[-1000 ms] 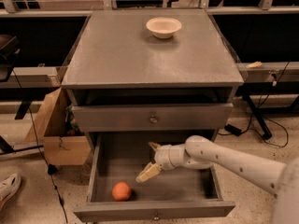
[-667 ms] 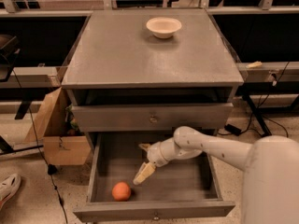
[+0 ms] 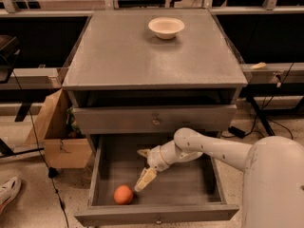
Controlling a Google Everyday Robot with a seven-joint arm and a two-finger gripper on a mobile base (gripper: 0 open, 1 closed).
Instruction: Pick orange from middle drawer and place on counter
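Observation:
The orange (image 3: 123,194) lies in the front left part of the middle drawer (image 3: 156,214), which is pulled out wide. My gripper (image 3: 143,167) is inside the drawer, just right of and slightly above the orange, not touching it. Its fingers are spread open, the lower finger (image 3: 145,179) pointing down toward the orange. The arm reaches in from the lower right. The counter (image 3: 142,56) is the grey top of the cabinet above.
A cream bowl (image 3: 166,27) stands at the back of the counter. The upper drawer front (image 3: 154,119) is slightly open. A cardboard box (image 3: 54,134) sits on the floor left of the cabinet, with a shoe (image 3: 9,192) at the far left. Cables run along the floor on the right.
My gripper has moved left and down inside the drawer, closer to the orange. The orange has not moved.

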